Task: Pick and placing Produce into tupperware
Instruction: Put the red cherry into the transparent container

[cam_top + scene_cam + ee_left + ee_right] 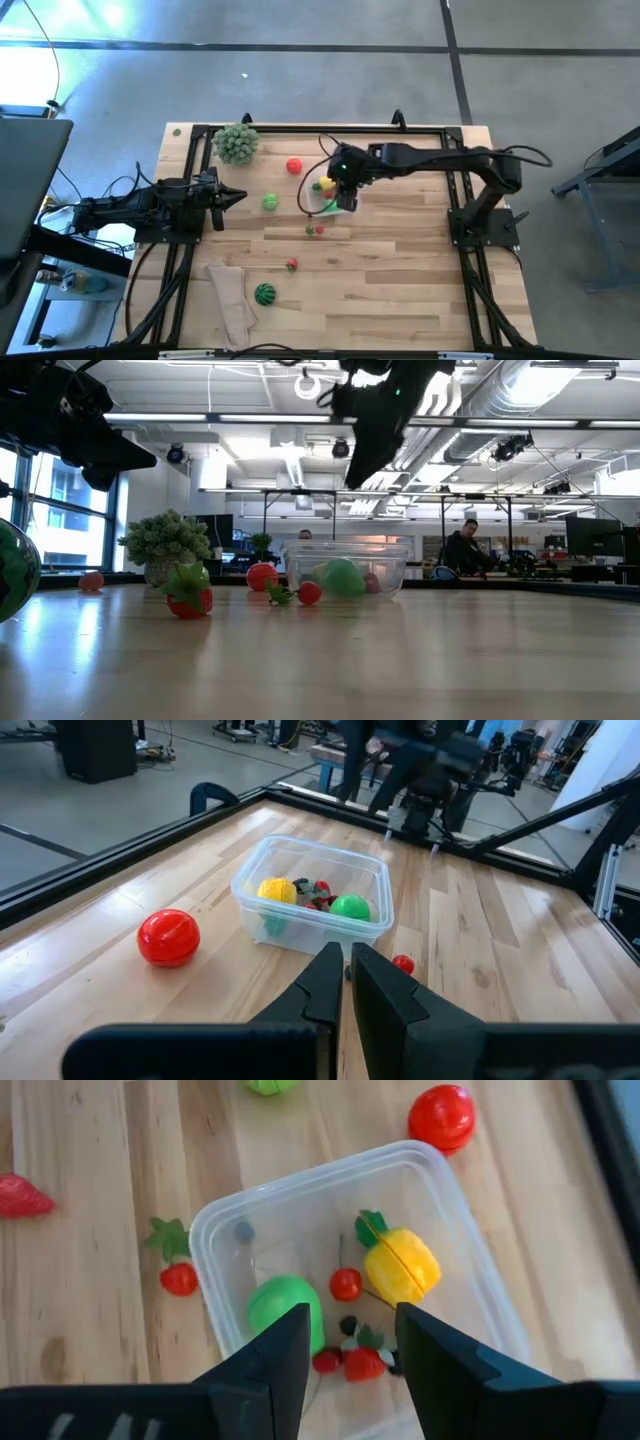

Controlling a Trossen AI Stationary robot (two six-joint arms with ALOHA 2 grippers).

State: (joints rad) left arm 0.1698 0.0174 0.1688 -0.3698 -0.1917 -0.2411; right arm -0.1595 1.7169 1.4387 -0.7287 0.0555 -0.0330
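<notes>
Your counter (400, 290) is wide and mostly bare on the right arm's side, so there's plenty of open room there. The right gripper (350, 1342) hangs directly over the tupperware (455, 1200), jaws spread and holding nothing. The left gripper (347, 982) waits at its own edge of the counter, jaws pressed together.

Inside the tub you've got a yellow pepper (402, 1265), a green ball (283, 1305), a cherry and some berries, so I'd call it roughly half done. Left out: the striped watermelon (264, 293) near the beige cloth (232, 300), a strawberry (291, 264), a red tomato (293, 166), a green piece (270, 202) and a small cherry (179, 1277) just beside the tub wall.
</notes>
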